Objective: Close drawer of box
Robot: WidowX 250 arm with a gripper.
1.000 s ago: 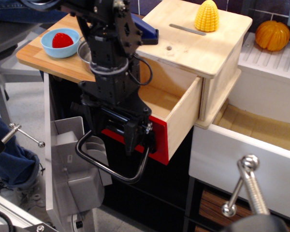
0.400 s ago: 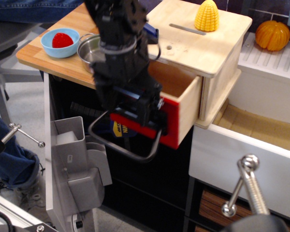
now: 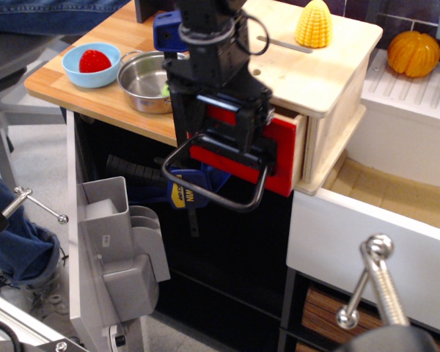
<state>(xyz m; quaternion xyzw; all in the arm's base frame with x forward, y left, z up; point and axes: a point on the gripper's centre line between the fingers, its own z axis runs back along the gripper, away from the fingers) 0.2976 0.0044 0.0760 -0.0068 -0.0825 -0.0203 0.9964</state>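
Observation:
The plywood box [image 3: 315,70] stands on the counter. Its drawer [image 3: 282,158] has a red front panel that sits close to the box's face, a narrow gap from it. The black loop handle [image 3: 220,199] hangs below the panel. My black gripper [image 3: 231,139] is pressed against the red front, right over the handle's upper part. It is open, not shut on the handle.
A yellow corn cob [image 3: 313,23] stands on the box top. A steel pot [image 3: 143,79] and a blue bowl [image 3: 92,64] sit to the left. A white sink [image 3: 367,235] is below right, and an orange pumpkin [image 3: 413,53] behind it. A blue clamp [image 3: 194,192] hangs under the counter.
The gripper has moved up and to the right with the drawer, which has slid from wide open to nearly flush with the box. The pot is now uncovered.

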